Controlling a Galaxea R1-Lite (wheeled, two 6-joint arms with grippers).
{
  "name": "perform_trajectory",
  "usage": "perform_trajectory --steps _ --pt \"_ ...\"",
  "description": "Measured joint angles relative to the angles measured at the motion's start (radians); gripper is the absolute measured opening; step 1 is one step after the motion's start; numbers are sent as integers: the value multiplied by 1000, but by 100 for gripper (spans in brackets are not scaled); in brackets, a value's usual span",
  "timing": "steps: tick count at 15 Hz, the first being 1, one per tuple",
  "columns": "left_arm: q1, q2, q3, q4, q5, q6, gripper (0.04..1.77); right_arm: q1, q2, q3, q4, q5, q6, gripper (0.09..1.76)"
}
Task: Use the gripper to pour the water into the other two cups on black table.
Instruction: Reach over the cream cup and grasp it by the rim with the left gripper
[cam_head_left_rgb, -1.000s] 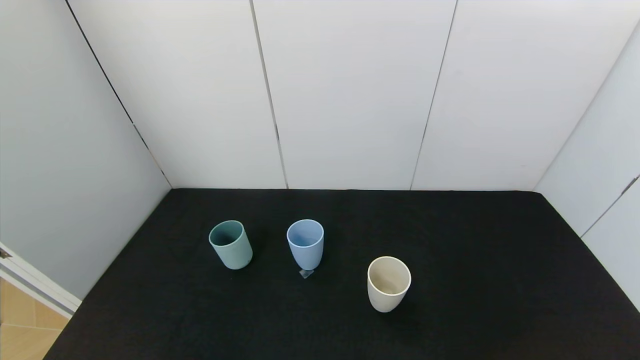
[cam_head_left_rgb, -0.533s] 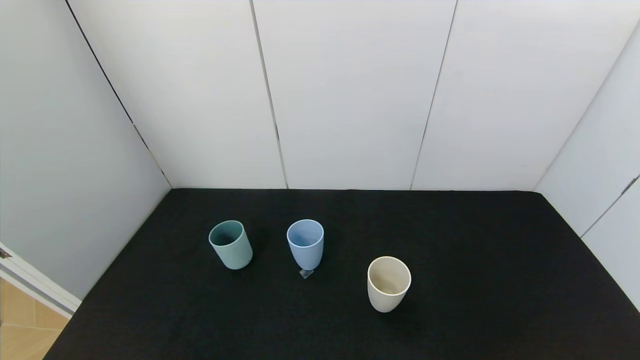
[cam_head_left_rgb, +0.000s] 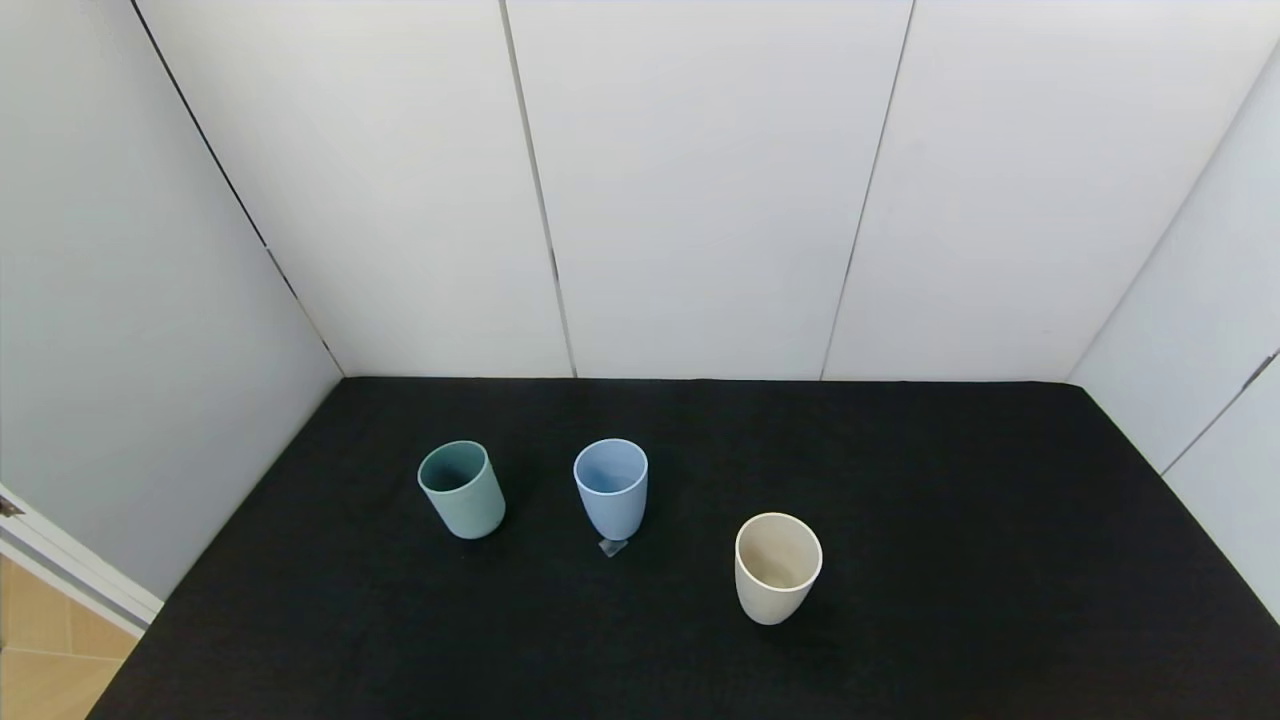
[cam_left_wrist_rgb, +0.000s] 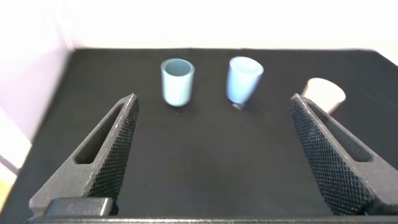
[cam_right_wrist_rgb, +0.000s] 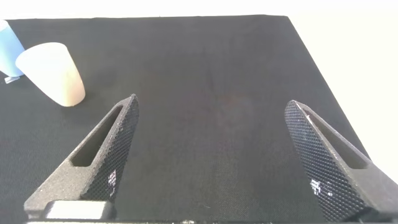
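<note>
Three cups are stood upright, well apart, on the black table (cam_head_left_rgb: 900, 600): teal cup (cam_head_left_rgb: 462, 490) and blue cup (cam_head_left_rgb: 611, 488) as targets, cream cup (cam_head_left_rgb: 777, 567) prob. the source. Left gripper (cam_left_wrist_rgb: 217, 155) and right gripper (cam_right_wrist_rgb: 214, 155) are held back w/ fingers spread wide, nothing gripped; cream cup is nearest the right gripper, so likely meant for it.

A lab test booth: plain white wall panels (cam_head_left_rgb: 700, 190) enclose a black table (cam_head_left_rgb: 950, 560) draped in cloth
</note>
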Motion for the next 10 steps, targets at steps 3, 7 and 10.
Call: perform_trajectory --steps 3,7,10 --pt "-1 168 -73 -2 -73 9 172 0 0 0 0 0 0 171" --pt "-28 402 -132 -16 -122 88 172 0 0 0 0 0 0 171" --pt "-127 541 -144 -58 -121 125 172 0 0 0 0 0 0 171"
